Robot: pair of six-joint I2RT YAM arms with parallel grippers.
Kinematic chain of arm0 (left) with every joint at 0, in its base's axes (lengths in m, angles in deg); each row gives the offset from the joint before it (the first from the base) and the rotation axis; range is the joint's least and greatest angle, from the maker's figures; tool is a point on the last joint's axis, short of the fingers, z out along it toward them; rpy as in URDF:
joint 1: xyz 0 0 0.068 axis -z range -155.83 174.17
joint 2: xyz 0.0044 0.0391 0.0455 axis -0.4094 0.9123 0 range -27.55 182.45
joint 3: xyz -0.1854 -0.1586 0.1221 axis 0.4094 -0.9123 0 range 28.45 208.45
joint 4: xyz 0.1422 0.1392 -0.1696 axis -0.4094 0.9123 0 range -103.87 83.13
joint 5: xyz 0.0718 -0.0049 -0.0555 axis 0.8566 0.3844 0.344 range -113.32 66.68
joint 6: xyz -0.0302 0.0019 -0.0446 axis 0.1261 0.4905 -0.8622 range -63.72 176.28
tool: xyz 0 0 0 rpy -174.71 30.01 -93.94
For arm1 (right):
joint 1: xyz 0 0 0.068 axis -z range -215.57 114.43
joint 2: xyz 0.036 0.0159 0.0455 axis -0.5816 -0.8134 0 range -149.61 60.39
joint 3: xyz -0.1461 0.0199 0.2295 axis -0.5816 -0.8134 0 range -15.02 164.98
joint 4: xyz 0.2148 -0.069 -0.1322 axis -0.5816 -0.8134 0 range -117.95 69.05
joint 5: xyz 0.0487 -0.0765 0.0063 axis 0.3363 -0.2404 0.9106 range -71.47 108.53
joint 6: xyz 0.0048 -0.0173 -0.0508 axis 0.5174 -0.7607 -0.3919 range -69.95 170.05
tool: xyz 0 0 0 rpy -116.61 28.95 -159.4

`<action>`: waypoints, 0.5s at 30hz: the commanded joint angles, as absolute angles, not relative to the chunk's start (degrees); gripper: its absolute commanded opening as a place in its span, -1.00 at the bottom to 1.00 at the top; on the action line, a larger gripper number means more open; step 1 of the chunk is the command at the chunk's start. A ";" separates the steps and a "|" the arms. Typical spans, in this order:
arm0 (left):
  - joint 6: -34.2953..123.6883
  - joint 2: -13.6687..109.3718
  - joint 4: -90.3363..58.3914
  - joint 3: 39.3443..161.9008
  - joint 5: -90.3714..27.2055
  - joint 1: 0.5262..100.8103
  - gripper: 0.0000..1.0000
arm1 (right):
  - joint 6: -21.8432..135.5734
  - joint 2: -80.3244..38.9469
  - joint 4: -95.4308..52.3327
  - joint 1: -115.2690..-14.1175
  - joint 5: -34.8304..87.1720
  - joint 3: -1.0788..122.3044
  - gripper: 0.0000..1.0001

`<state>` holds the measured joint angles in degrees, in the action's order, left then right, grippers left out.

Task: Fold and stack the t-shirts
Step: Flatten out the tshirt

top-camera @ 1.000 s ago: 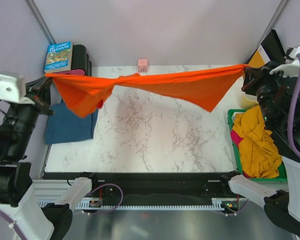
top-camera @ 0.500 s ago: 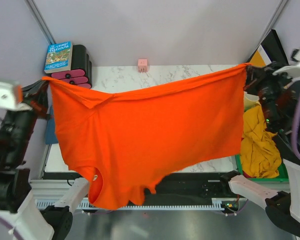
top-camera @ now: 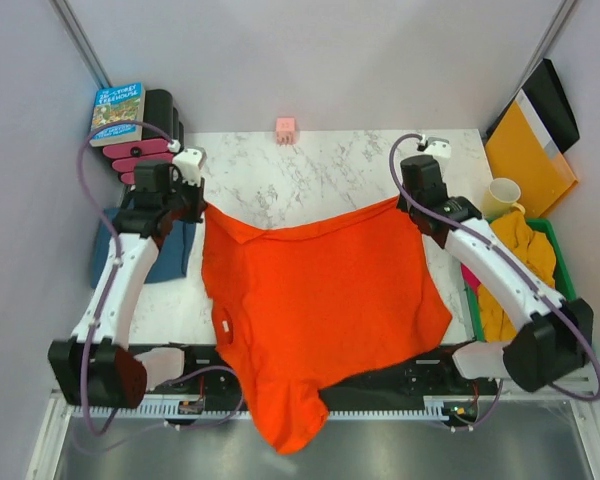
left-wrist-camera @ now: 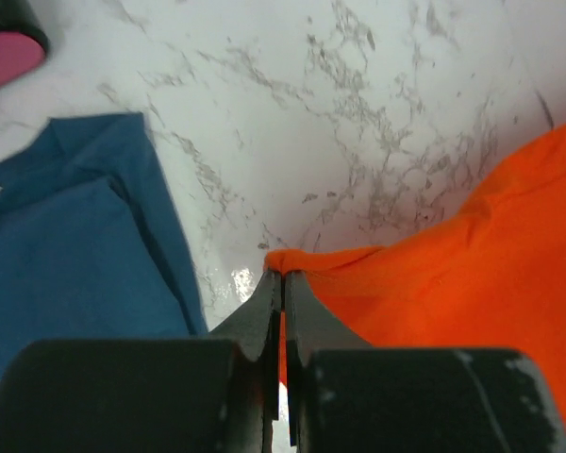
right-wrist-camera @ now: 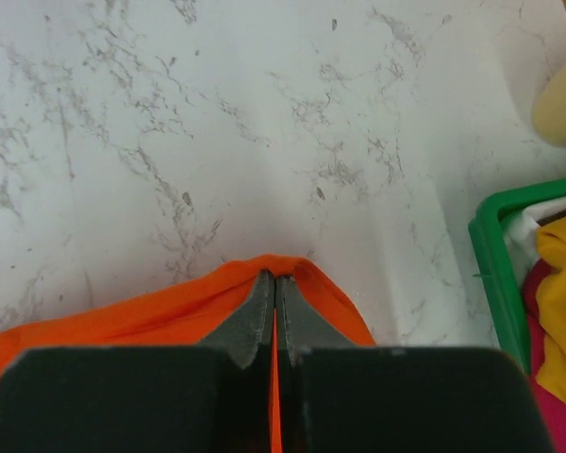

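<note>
The orange-red t-shirt [top-camera: 320, 310] hangs from both claws over the middle of the counter [top-camera: 310, 170] in the top view. Its near part spills over the front edge, which suggests it hangs too far forward to fold cleanly yet. The left claw [top-camera: 202, 206] and right claw [top-camera: 408, 200] each hold a far corner well above the surface, well apart, so the far edge stays taut and unwrinkled. A teal-blue t-shirt [top-camera: 140, 255] rests folded at the left, probably the start of the stack. A mustard-yellow t-shirt [top-camera: 520, 245] waits in the green bin [top-camera: 558, 262].

From the left wrist, the left claw [left-wrist-camera: 281, 283] is pressed together, pinching the shirt's corner [left-wrist-camera: 453, 283] well above the counter, just beside the teal-blue t-shirt [left-wrist-camera: 66, 255].

From the right wrist, the right claw [right-wrist-camera: 274, 283] likewise pinches a raised fold of orange cloth [right-wrist-camera: 123, 330], clear of the green bin [right-wrist-camera: 495, 264].
</note>
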<state>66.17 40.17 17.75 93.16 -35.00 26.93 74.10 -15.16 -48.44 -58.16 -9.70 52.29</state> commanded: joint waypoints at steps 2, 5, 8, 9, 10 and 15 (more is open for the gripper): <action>69.46 48.98 3.98 93.40 -36.42 26.98 -0.96 | 78.08 -23.53 -36.43 -55.61 -9.51 53.35 -1.00; 69.55 56.54 2.48 97.09 -35.63 26.98 -0.96 | 78.44 -29.42 -35.19 -54.03 -8.28 55.72 -1.00; 69.63 62.17 1.08 101.30 -35.01 27.07 -0.96 | 78.79 -36.26 -35.02 -52.27 -6.61 59.14 -1.00; 69.55 65.14 0.99 102.53 -34.14 27.07 -0.96 | 78.70 -37.33 -34.93 -52.00 -6.26 59.85 -1.00; 69.46 66.56 0.90 105.33 -33.61 27.07 -0.97 | 78.62 -38.39 -34.84 -51.39 -5.91 61.17 -1.00; 69.28 74.04 1.07 113.69 -32.20 27.07 -0.97 | 79.05 -43.75 -33.79 -49.10 -4.59 64.08 -1.00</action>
<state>67.52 70.42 5.66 106.19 -34.11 26.98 77.56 -41.60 -37.38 -50.75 -6.05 59.63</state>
